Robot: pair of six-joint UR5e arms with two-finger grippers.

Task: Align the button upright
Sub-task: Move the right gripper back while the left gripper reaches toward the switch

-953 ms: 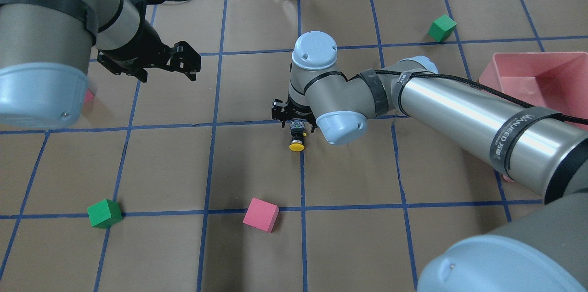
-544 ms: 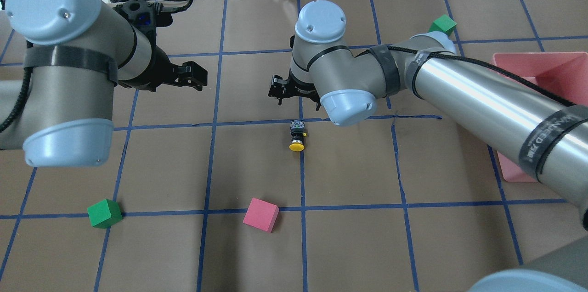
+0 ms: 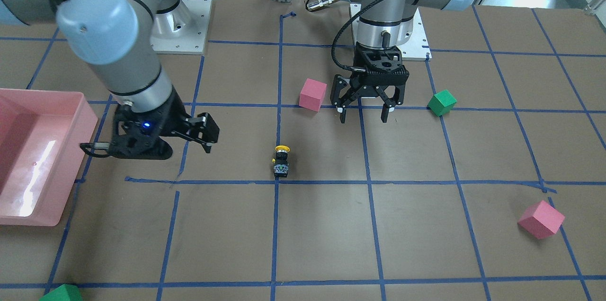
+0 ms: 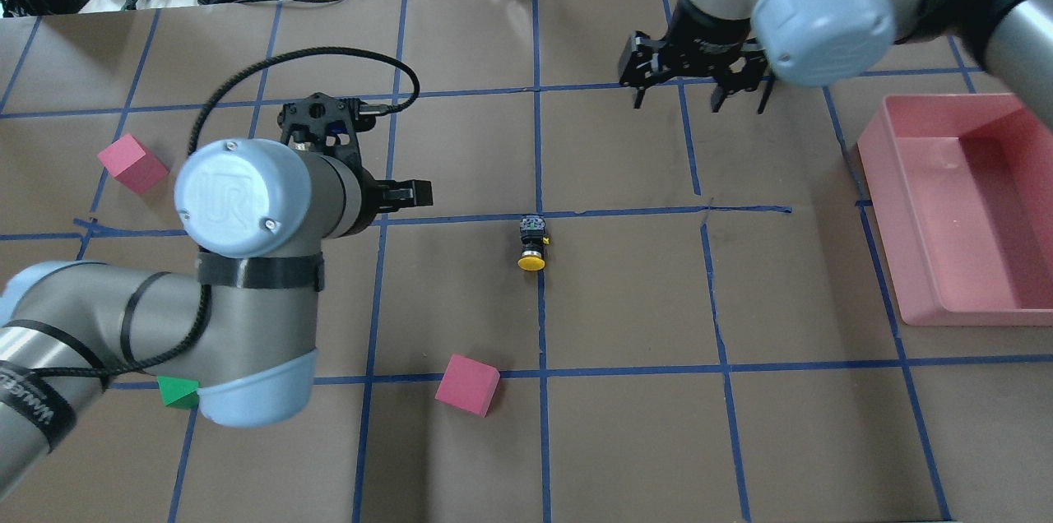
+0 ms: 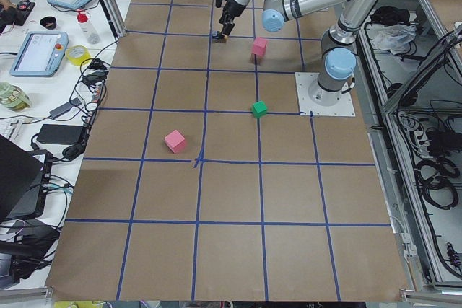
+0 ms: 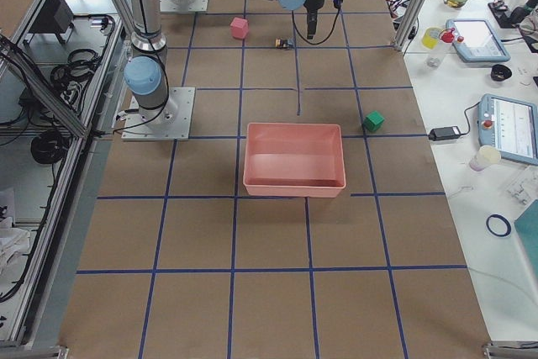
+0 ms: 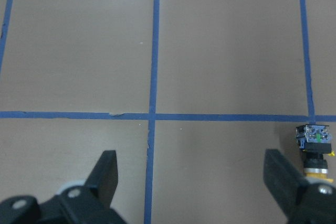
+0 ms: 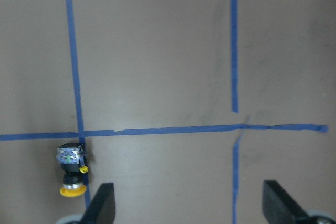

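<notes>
Yellow button [image 3: 281,161]; two pink cubes [image 3: 313,94] [image 3: 541,219], two green cubes [image 3: 441,102] [image 3: 60,293]; left hand [image 7: 191,182], right hand [image 8: 189,205] spread.

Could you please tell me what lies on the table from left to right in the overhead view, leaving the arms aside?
In order: far-left pink cube → near pink cube → button → pink bin.

The button [image 4: 532,243] lies on its side on the table [image 4: 625,293], held by nothing. Its silvery base block, which bears a small green mark, sits just beside a blue tape crossing [image 4: 538,215]. From there the black body runs along the tape line, and the round yellow cap points toward the robot
</notes>
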